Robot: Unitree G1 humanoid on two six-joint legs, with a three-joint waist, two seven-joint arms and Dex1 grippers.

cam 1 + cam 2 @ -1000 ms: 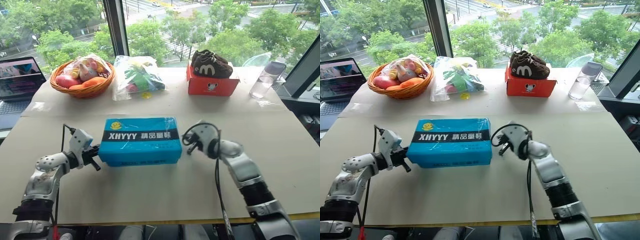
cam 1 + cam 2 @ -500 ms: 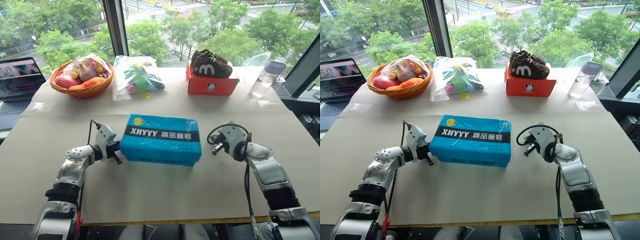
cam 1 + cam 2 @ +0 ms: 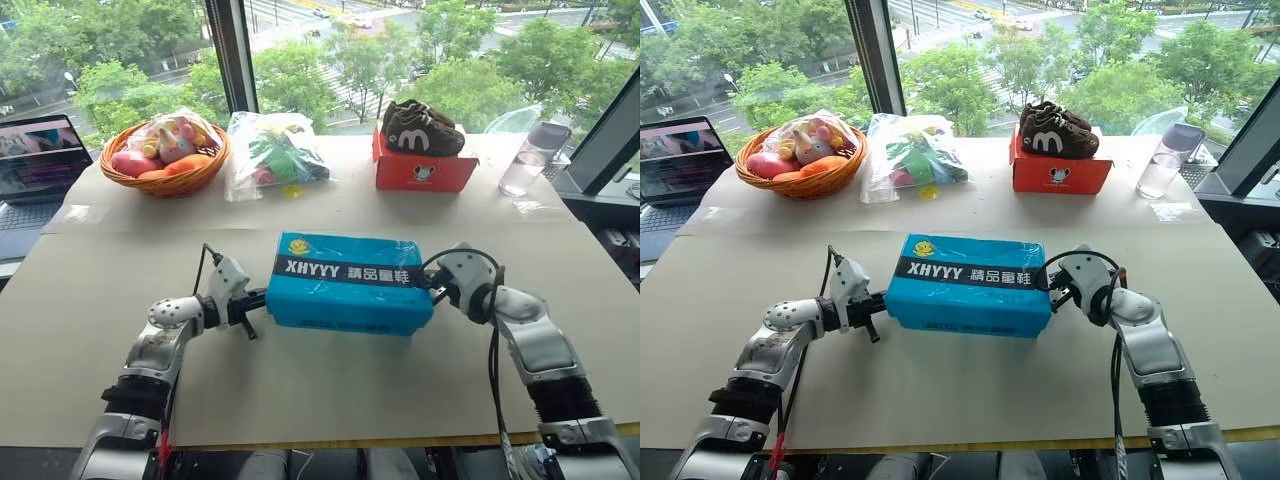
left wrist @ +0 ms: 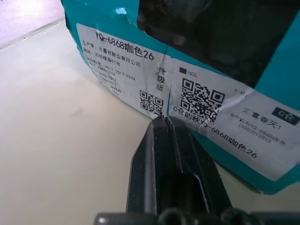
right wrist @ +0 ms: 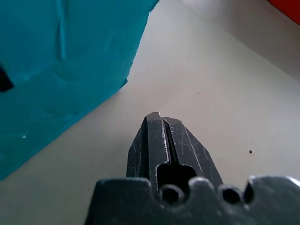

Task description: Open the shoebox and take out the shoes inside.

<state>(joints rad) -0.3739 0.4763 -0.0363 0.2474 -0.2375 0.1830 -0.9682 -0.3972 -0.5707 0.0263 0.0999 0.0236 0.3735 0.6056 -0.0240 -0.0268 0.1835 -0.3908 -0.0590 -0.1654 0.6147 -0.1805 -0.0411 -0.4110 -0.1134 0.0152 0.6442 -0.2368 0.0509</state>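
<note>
Shoebox [image 3: 349, 282]: blue, lid down and unopened, lying on the near half of the table [image 3: 560, 300], straight out from the red-orange box [image 3: 424, 170] with the dark brown shoes at the far edge.
Change: you will find the shoebox further toward the robot's right than a second ago, when it lay nearer the wicker basket [image 3: 165, 170] side; its long side has also swung slightly.
Left gripper [image 3: 254, 304]: fingers pressed together, tips against the labelled end of the shoebox; it has followed the box across.
Right gripper [image 3: 438, 292]: fingers together too, gripping nothing, now just beside the shoebox's opposite end after drawing back to that side.
Meaning for you: the box looks shoved into a central spot between both arms, likely a set-up for lifting the lid; opening has not begun.
Shoes: none of the shoebox's pair to be seen; presumably shut inside.
</note>
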